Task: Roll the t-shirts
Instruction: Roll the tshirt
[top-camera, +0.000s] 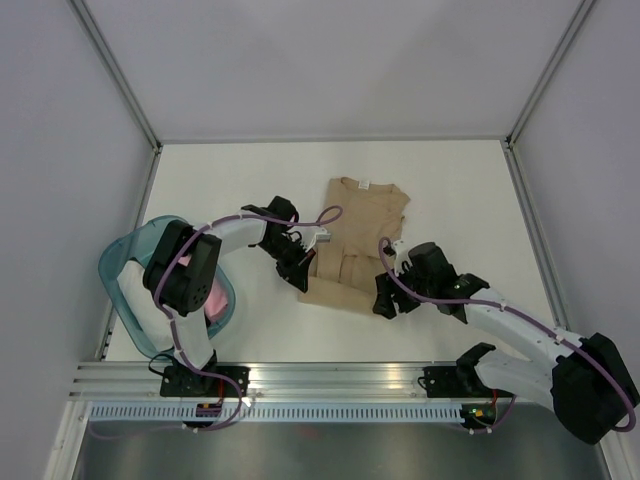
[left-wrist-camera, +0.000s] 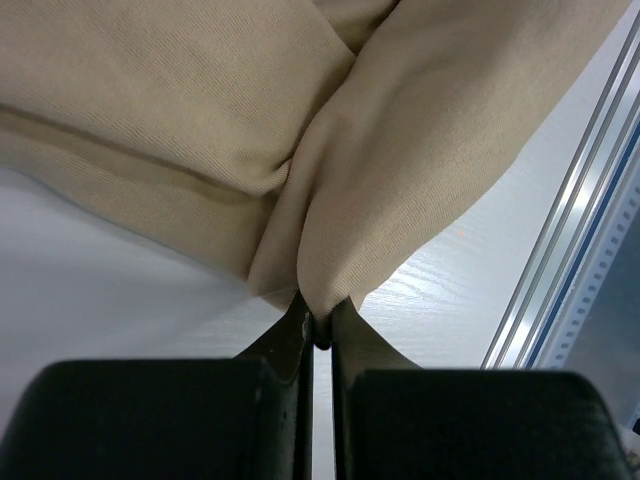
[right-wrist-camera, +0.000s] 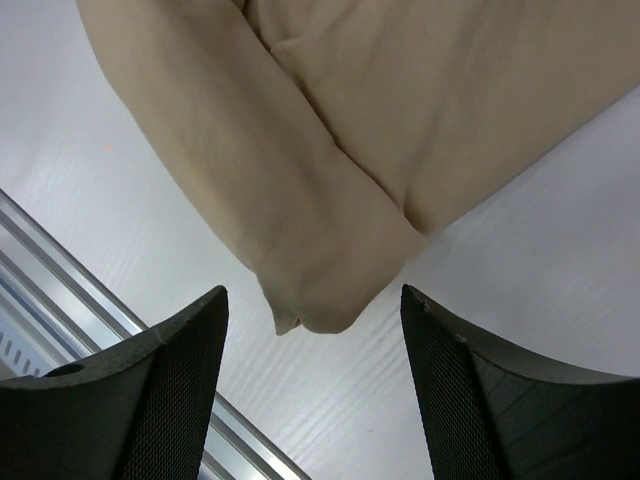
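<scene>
**Tan shirt (top-camera: 365, 225) flat on the table (top-camera: 450, 180), the roll seemingly about to start from the near hem.**

At far left a basket (top-camera: 125, 275) held a pink bundle (top-camera: 213, 298). The left gripper (left-wrist-camera: 318, 335) had its jaws pressed together, pinching the shirt's near-left corner. The right gripper (right-wrist-camera: 312, 300) stood with its jaws spread either side of the near-right corner, gripping nothing. The next move probably called for those jaws to close on that corner, so both corners could lift evenly. The overhead view alone gave the layout and the collar at the far end. Only the wrist views showed the pinch and the gap.
</scene>
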